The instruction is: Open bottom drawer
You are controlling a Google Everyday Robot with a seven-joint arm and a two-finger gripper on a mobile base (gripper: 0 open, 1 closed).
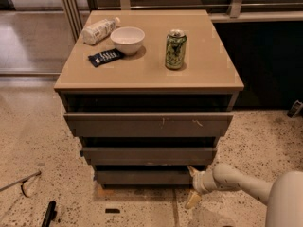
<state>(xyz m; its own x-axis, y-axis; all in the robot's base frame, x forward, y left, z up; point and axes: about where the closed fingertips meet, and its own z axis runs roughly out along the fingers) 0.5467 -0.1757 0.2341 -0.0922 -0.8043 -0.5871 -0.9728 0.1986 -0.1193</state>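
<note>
The bottom drawer (142, 177) is the narrowest, lowest of three grey-brown fronts in the cabinet, just above the floor. It sticks out slightly, with a dark gap above it. My gripper (192, 186) comes in low from the right on a cream arm (236, 179), at the drawer's right end. Its fingers are spread open, one fingertip (191, 170) up at the drawer's top right corner and the other down near the floor. It holds nothing.
The tan cabinet top (208, 70) carries a green can (175, 49), a white bowl (127, 39), a lying bottle (98, 30) and a dark packet (106, 57). The scratched top drawer (149, 125) and middle drawer (149, 155) overhang the bottom one. Black tool (49, 213) on the speckled floor at left.
</note>
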